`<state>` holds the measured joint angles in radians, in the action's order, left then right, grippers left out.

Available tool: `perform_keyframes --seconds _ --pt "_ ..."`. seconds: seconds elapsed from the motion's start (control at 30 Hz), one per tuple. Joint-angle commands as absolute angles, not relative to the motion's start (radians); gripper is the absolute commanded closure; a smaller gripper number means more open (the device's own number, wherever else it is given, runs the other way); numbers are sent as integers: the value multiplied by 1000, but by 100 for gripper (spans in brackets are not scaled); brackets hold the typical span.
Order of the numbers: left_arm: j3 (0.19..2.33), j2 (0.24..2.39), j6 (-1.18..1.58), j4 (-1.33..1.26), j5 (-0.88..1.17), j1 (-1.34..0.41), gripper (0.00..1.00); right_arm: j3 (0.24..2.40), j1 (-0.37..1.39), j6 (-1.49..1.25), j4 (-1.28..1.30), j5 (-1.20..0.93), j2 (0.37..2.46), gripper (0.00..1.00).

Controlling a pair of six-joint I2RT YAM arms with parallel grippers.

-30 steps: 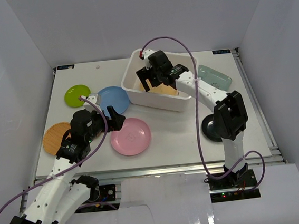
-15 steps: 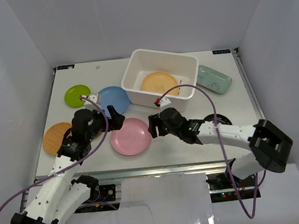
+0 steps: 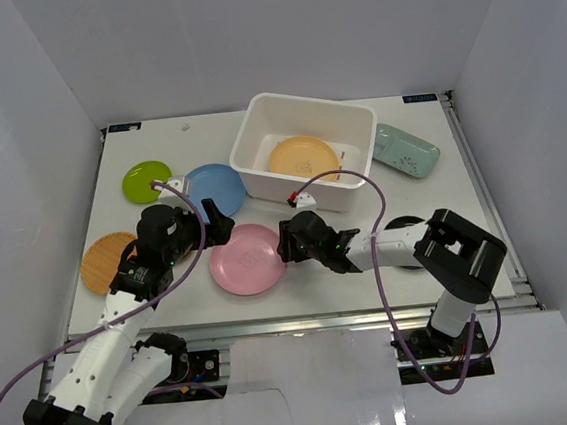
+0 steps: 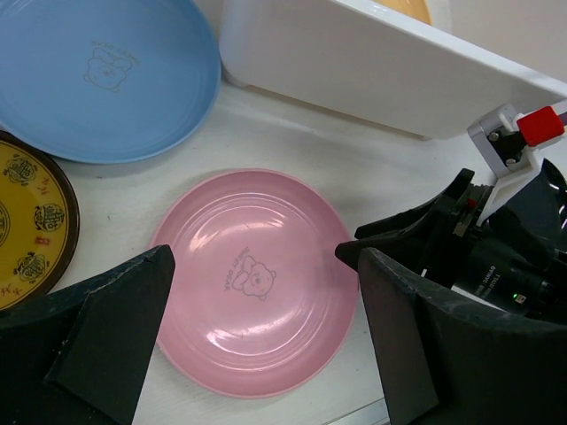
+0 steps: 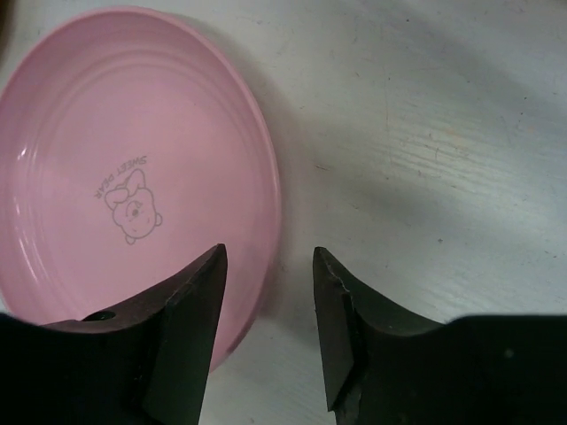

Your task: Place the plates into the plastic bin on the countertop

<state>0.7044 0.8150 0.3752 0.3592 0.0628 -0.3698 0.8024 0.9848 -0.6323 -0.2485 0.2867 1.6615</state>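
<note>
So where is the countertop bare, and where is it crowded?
Bare: the far-left strip behind the lime green plate, beside the plastic bin; also the right edge in front of the mint dish. Crowded: around the pink plate.

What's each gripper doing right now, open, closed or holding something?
Left gripper: open, holding nothing.
Right gripper: open, jaws astride the rim of the round pink plate, not clamped on it.

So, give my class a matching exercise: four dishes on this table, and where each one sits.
1 yellow plate
2 pink plate
3 mint oblong dish
4 lime green plate

A right of the plastic bin
B rim between the fingers of the right gripper
C inside the plastic bin
D left of the blue plate

Pairs: 1-C, 2-B, 3-A, 4-D
</note>
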Motion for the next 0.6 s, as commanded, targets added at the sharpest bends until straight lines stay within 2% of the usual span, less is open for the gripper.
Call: perform_keyframes --seconds 0.0,0.1,0.13,0.17,0.2,0.23,0.37,0.57 --pt "719 816 377 361 63 -362 4 834 988 -658 -299 334 1692 51" --pt "719 816 377 360 67 -359 4 834 988 -650 -287 328 1703 54" --pt "721 818 377 359 67 -359 4 834 988 -647 -282 325 1703 61" --pt "721 816 379 359 69 -359 4 833 988 -643 -278 325 1700 75" --pt "719 816 377 359 69 -357 4 824 988 -637 -272 327 1695 81" --pt "719 816 377 359 69 -359 4 818 988 -632 -268 328 1675 92" --pt "719 818 377 359 71 -359 4 789 988 -591 -220 336 1576 92" --pt "724 818 379 359 64 -357 4 819 988 -460 -77 284 1275 92"
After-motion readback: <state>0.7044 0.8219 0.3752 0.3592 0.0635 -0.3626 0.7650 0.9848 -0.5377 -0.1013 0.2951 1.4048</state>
